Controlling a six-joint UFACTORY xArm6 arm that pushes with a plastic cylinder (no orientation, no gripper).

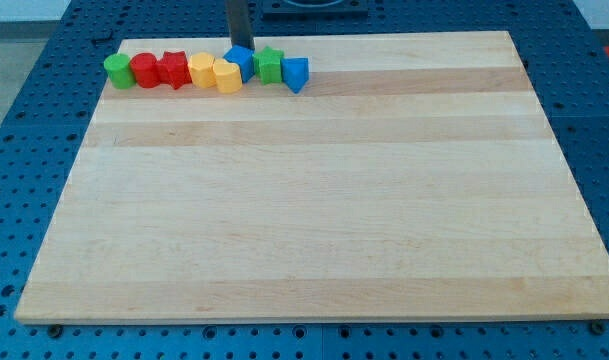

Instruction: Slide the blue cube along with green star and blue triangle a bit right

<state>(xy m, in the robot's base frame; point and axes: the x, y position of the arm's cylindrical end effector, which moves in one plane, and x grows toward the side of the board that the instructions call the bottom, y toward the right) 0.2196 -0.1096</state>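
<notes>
The blue cube [242, 61], the green star [270, 65] and the blue triangle [296, 73] stand side by side in a row near the view's top edge of the wooden board [314, 200]. The cube is leftmost, the star touches its right side, and the triangle is rightmost. My rod comes down from the view's top, and my tip [239, 47] sits just behind the blue cube, at its top-right edge, partly hidden by it.
Left of the blue cube the row goes on: two yellow blocks [227, 75] [201, 70], a red star-like block [173, 69], a red cylinder [145, 70] and a green cylinder [118, 71]. A blue perforated table surrounds the board.
</notes>
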